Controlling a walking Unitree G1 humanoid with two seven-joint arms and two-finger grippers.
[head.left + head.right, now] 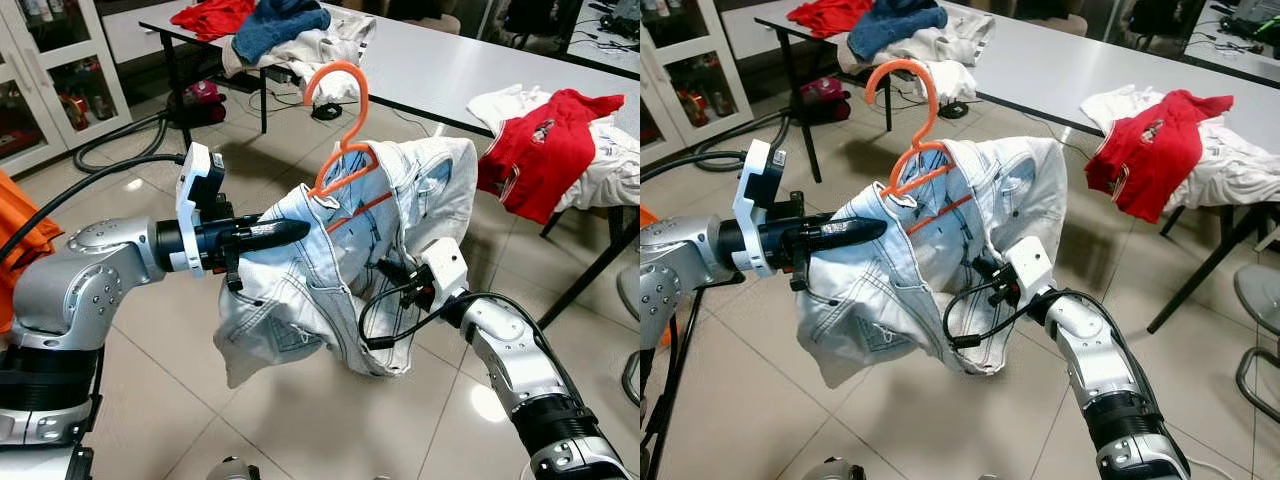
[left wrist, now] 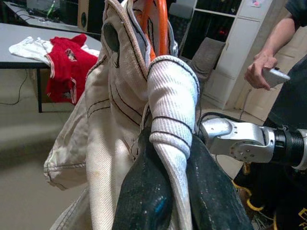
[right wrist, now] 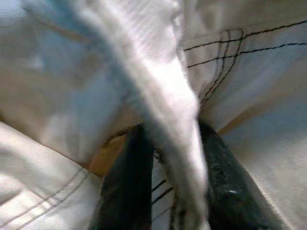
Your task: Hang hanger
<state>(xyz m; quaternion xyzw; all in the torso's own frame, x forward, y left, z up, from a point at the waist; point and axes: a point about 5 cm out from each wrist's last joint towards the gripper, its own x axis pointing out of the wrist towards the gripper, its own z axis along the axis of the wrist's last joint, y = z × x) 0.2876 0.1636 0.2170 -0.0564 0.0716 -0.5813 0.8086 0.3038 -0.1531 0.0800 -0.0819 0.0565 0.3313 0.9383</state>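
Denim jacket (image 1: 330, 280) on orange hanger (image 1: 340, 130), left gripper (image 1: 300, 230) clamped on its fabric, right gripper open around an edge of it.

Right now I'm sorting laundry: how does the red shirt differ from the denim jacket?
The red shirt lies on the table; the denim jacket is held up by the left gripper. The jacket is pale blue on an orange hanger; the shirt has none. Both are rumpled.

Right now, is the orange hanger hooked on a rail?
No, the orange hanger sits in the pale denim jacket, its hook in open air above the floor.
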